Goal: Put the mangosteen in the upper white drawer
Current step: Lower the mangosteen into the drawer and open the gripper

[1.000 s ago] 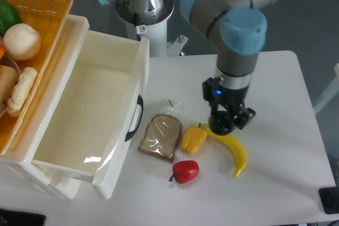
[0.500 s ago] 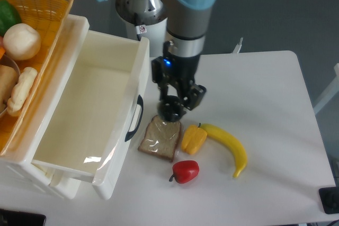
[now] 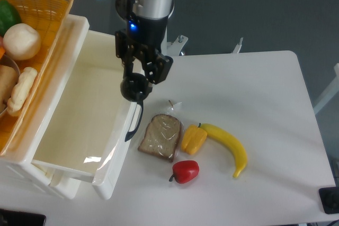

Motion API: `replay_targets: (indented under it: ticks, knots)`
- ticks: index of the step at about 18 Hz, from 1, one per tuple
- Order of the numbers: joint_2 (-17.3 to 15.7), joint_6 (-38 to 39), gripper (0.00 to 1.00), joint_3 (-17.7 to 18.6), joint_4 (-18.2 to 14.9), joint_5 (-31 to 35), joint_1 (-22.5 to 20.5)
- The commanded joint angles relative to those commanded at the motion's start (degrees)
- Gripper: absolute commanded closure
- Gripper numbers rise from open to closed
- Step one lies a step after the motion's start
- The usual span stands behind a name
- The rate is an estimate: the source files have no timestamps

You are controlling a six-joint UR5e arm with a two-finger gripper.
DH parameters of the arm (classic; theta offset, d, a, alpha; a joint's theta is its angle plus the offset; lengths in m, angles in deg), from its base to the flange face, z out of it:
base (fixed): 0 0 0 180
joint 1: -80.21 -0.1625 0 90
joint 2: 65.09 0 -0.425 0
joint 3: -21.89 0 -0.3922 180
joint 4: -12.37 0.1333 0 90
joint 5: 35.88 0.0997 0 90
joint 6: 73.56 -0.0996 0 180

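My gripper point(image 3: 135, 86) is shut on the mangosteen point(image 3: 134, 88), a small round dark fruit held between the fingers. It hangs above the front right rim of the upper white drawer point(image 3: 85, 125), just over the dark curved handle point(image 3: 135, 123). The drawer is pulled open and its glossy white inside shows nothing in it.
A yellow wicker basket point(image 3: 50, 22) with vegetables and bread sits on the cabinet at the left. On the table lie a bagged bread slice point(image 3: 161, 136), a yellow pepper point(image 3: 193, 138), a banana point(image 3: 229, 146) and a red pepper point(image 3: 185, 171).
The arm has swung left from above the banana, past the bread slice, to the drawer's front rim, carrying the mangosteen. The other food has not moved.
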Motion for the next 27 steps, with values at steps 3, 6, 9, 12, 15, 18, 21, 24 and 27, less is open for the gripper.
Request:
replay_targets:
  ticks: [3,6,9,12,15,18,21,24,27]
  knots:
    - [1.9,-0.4,0.97,0.4,-0.1,0.2,3.1]
    - [3.9,-0.6,0.95,0.6,-0.1,0.2,4.8]
    - [5.3,-0.8,0.87,0.6,0.0,0.2,6.6]
    - [6.7,-6.0,0.53,0.6,0.0,0.1,7.1]
    - [7.6,-7.5,0.32,0.6,0.0,0.1,7.8]
    - [7.7,-7.5,0.03,0.5,0.0,0.0,8.7]
    - [7.7,-6.9,0.0,0.4,0.1,-1.0,8.5]
    - [7.7,-6.0,0.0,0.4,0.1,-4.3,8.4]
    - [7.4,2.8,0.0,-1.1,0.1,-8.9,7.0]
